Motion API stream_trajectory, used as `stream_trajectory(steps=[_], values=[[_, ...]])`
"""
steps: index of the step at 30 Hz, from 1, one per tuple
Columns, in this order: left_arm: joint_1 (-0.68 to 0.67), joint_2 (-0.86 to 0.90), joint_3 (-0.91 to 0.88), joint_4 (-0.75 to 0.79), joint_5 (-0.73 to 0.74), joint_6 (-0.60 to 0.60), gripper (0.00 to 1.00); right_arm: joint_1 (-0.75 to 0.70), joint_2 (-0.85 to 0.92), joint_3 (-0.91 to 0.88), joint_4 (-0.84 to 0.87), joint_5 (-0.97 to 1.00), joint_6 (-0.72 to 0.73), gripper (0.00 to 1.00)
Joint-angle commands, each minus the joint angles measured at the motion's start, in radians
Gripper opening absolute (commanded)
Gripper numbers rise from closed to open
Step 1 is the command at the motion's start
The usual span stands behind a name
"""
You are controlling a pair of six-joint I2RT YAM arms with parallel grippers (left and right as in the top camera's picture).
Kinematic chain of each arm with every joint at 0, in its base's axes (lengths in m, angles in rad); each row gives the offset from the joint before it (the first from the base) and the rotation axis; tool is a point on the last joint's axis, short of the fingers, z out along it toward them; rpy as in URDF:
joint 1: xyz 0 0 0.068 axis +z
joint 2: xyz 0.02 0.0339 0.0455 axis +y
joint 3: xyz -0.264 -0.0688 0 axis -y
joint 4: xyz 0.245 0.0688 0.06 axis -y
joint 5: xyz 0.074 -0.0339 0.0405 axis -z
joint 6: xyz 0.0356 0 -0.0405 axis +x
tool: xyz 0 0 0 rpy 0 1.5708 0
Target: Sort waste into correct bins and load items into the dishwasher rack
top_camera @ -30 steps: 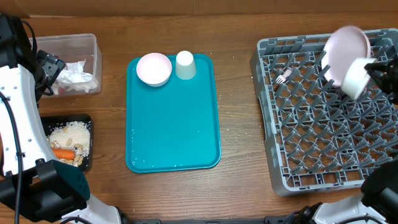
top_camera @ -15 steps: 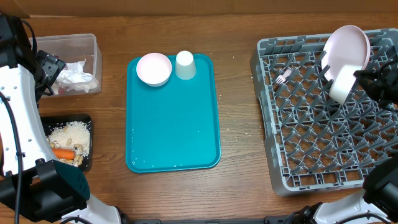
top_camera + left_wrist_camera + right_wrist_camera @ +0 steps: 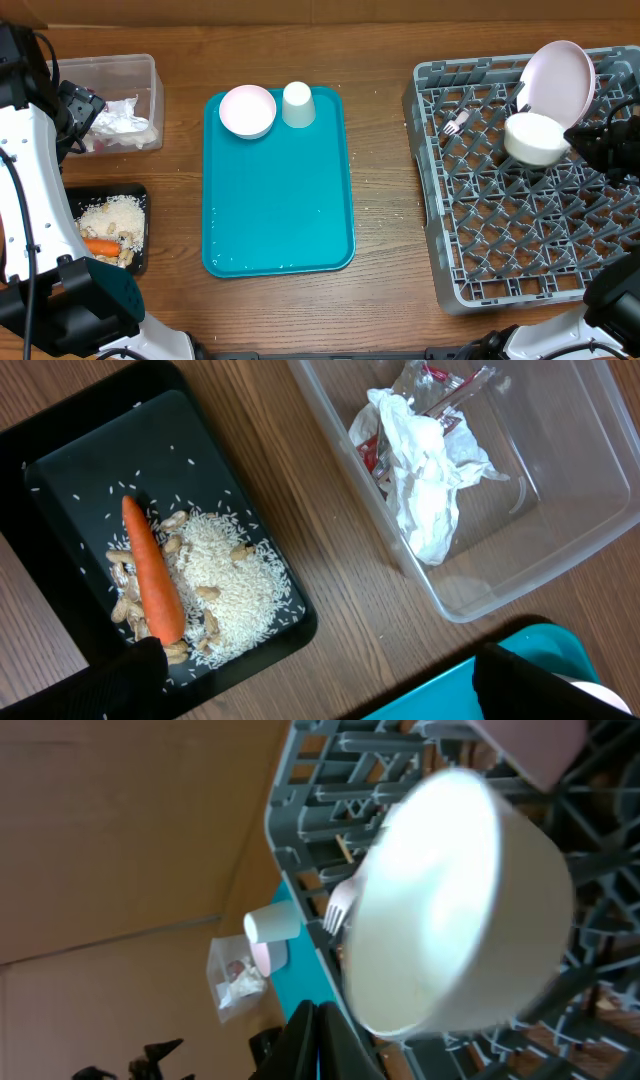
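Note:
My right gripper (image 3: 577,138) is shut and empty, against a small white bowl (image 3: 535,138) that rests on the grey dishwasher rack (image 3: 520,265). The bowl (image 3: 430,900) is blurred and fills the right wrist view above the closed gripper (image 3: 322,1020). A pale pink plate (image 3: 557,78) stands on edge in the rack behind it, and a pale fork (image 3: 455,122) lies to its left. My left gripper (image 3: 330,695) is open and empty above bare wood, between the black tray (image 3: 60,470) with its carrot (image 3: 152,585) and the clear tub (image 3: 520,590) with napkins (image 3: 425,470).
A teal tray (image 3: 280,200) lies mid-table with a second white bowl (image 3: 247,110) and a white cup (image 3: 297,104) at its far end. Rice and crumbs (image 3: 235,585) fill the black tray. A red-and-white wrapper (image 3: 372,452) lies under the napkins.
The right gripper has moved down and to the left, and the bowl has gone from tilted beside the plate to level on the rack pegs. The left arm has not moved.

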Motion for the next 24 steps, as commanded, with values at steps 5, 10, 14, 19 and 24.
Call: stream_trajectory(steps=[5,10,14,19,24], values=[[0.001,-0.003,0.005,0.0,-0.014,0.011,1.0,0.008,0.005,-0.005,-0.04,-0.113,-0.031,0.05],[0.001,-0.003,0.005,0.0,-0.014,0.011,1.0,0.041,0.005,-0.003,-0.085,-0.024,-0.105,0.23],[0.001,-0.003,0.005,0.0,-0.014,0.011,1.0,0.066,0.002,-0.001,-0.052,0.229,-0.008,0.33],[0.001,-0.003,0.005,0.0,-0.014,0.011,1.0,0.094,-0.024,-0.001,-0.007,0.454,0.123,0.37],[0.001,-0.003,0.005,0.0,-0.014,0.011,1.0,0.152,-0.076,-0.001,0.025,0.724,0.268,0.46]])
